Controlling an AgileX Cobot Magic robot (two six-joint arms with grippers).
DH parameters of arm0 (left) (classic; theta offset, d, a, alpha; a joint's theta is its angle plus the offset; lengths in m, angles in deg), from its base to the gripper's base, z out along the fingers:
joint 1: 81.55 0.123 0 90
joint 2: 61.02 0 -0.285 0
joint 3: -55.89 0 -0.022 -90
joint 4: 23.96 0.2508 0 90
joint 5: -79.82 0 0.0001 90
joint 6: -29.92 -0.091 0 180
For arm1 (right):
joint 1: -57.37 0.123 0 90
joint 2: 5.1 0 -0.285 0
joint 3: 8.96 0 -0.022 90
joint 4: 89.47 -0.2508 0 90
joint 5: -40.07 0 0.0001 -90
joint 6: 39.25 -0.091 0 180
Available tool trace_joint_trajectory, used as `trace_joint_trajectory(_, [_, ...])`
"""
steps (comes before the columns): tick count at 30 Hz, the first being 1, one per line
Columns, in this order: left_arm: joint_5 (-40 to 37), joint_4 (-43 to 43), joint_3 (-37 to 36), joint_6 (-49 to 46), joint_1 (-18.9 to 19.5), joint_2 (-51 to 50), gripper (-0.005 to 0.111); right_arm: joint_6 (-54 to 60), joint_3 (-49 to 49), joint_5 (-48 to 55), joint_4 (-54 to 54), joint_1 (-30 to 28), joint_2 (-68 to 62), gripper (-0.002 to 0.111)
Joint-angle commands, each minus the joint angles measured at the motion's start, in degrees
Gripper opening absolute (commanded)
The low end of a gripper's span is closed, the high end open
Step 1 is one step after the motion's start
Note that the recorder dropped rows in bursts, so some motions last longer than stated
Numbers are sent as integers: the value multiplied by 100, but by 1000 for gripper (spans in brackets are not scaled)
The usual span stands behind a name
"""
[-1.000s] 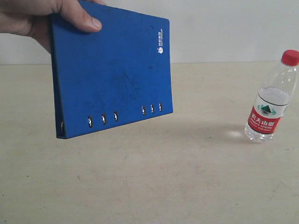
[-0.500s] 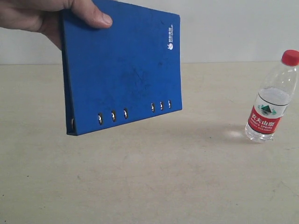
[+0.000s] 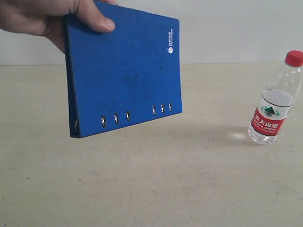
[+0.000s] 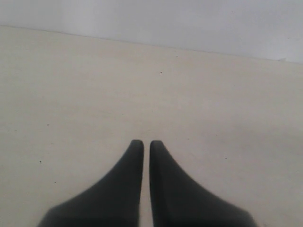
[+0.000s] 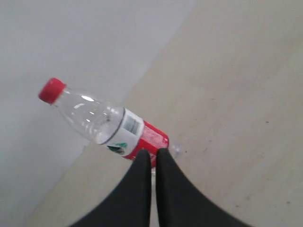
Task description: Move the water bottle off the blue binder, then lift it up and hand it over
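A person's hand point(image 3: 42, 16) holds the blue binder point(image 3: 125, 71) in the air at the upper left of the exterior view, tilted, with its rivets along the lower edge. The water bottle point(image 3: 275, 101) stands upright on the table at the right, red cap on top. It also shows in the right wrist view, the water bottle point(image 5: 109, 123) standing just beyond my right gripper point(image 5: 153, 153), whose jaws are shut with nothing between them. My left gripper point(image 4: 143, 143) is shut over bare table. Neither gripper appears in the exterior view.
The beige table point(image 3: 151, 179) runs back to a white wall point(image 3: 236, 28). The binder's faint shadow falls on the table between the binder and the bottle.
The hand has carried the binder a little to the right and then slightly down. The bottle has stayed where it was.
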Motion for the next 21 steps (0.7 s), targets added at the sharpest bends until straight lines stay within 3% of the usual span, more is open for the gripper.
trace_joint_trajectory(1, [-35,-16,-15,-12,8,0,5,489,1,236,-12,-31,30,0])
trace_joint_trajectory(21, [-96,-11,-15,220,-19,227,5,489,1,236,-12,-31,30,0])
